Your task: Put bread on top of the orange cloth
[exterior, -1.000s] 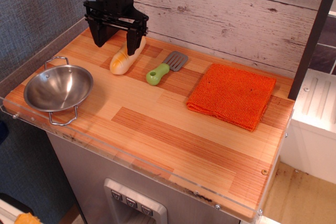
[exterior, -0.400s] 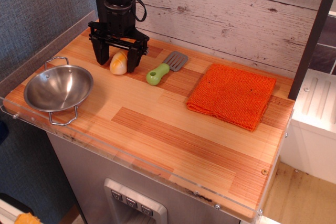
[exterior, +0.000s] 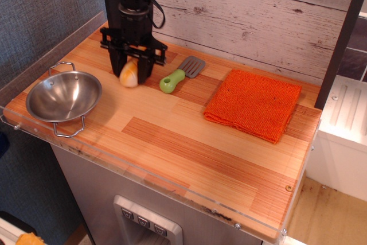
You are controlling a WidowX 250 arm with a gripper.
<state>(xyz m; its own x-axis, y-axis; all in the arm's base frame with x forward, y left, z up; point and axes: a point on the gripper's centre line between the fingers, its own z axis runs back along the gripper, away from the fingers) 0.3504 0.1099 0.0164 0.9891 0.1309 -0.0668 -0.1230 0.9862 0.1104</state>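
Gripper w/ fingers clamping on the bread at desk rear-left; orange cloth lying well apart, right.

whitewashed plank wall behind | grey textured panel at left | striped wooden countertop edged in clear plastic | white cabinet at right

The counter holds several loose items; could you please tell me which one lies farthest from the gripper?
The orange cloth, lying flat at the right end. The gripper is over the bread at the left, with the spatula and the metal bowl close by.
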